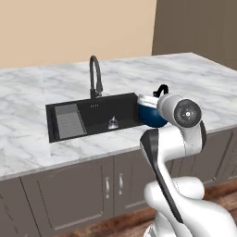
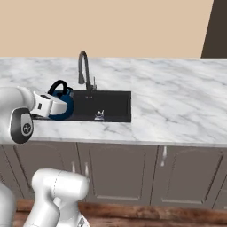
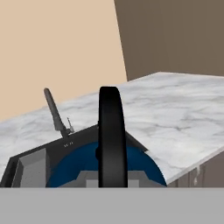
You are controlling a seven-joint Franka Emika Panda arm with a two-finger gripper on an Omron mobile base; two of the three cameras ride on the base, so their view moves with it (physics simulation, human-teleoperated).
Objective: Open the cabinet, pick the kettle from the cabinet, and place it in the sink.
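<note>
Right now I see my arm bent at mid-frame, gripper [image 2: 55, 104] closed on the kettle [image 1: 150, 115], upright over the sink [image 1: 99, 121] at its right end, black handle [image 3: 112, 135] arching upward.

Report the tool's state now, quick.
Tool: shut on the kettle, gripping its black handle over the sink.

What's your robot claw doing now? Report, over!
Claw shut on kettle, gripped by its black handle. Kettle hanging at the sink edge, not down yet. Faucet stands clear behind. Over.
</note>
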